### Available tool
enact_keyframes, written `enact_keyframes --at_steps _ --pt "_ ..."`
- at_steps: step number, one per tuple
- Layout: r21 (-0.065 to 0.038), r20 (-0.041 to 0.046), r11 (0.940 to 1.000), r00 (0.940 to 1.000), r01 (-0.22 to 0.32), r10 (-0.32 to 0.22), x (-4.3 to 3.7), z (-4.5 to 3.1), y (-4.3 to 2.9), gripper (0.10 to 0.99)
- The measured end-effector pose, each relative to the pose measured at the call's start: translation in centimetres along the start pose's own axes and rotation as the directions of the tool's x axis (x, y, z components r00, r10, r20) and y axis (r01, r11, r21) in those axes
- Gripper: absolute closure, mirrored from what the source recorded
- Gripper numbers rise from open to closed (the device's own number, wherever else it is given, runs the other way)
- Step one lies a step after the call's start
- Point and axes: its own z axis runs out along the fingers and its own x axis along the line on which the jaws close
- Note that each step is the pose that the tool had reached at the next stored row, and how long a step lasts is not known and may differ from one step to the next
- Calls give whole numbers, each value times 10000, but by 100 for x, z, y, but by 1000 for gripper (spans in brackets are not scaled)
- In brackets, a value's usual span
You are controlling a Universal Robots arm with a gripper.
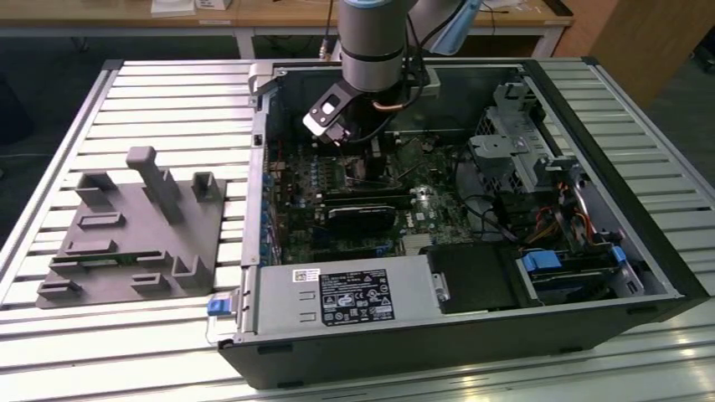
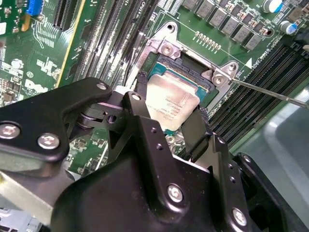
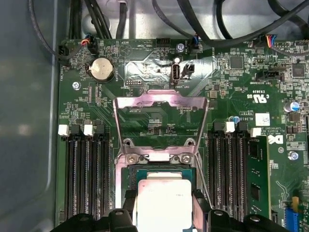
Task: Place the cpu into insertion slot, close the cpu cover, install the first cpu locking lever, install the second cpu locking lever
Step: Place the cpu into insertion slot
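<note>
One cpu (image 2: pixel 171 101), pale square face, being pinched between black fingers (image 2: pixel 193 133), hanging directly over the insertion slot (image 2: pixel 186 65).

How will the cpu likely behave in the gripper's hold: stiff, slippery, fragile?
The cpu looks like a flat metal-faced square, so it is probably stiff and light. Its smooth face may be slippery, but the gripper holds it by the edges, over the insertion slot.

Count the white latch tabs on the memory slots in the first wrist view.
4. Two white latch tabs sit on one side of the open cpu cover, two on the other. More may be hidden behind the gripper.
</note>
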Motion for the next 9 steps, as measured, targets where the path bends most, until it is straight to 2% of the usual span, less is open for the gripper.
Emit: enact_keyframes --at_steps 9 --pt "-1 -1 10000 10000 -11 11 15 44 -6 549"
